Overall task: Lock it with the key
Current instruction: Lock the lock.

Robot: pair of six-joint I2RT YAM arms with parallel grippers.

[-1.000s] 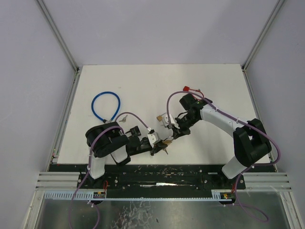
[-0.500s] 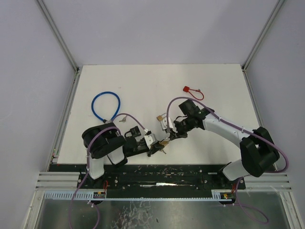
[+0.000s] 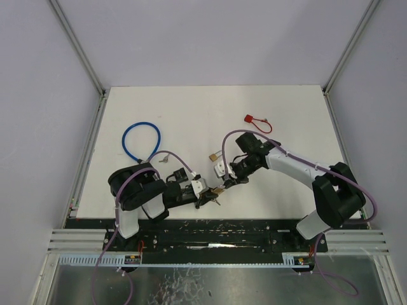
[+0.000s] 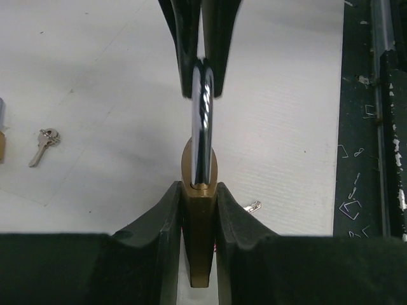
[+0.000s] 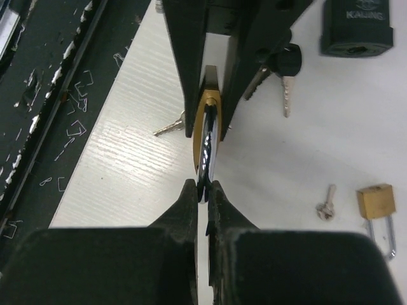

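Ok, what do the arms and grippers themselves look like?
The left arm and right arm match: white links, bulky black joints, and a purple cable looping along each. The left gripper and right gripper have matte black, tapered fingers.

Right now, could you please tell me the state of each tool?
Left tool: closed, holding the brass padlock by its body.
Right tool: closed, pinching that padlock's shackle.
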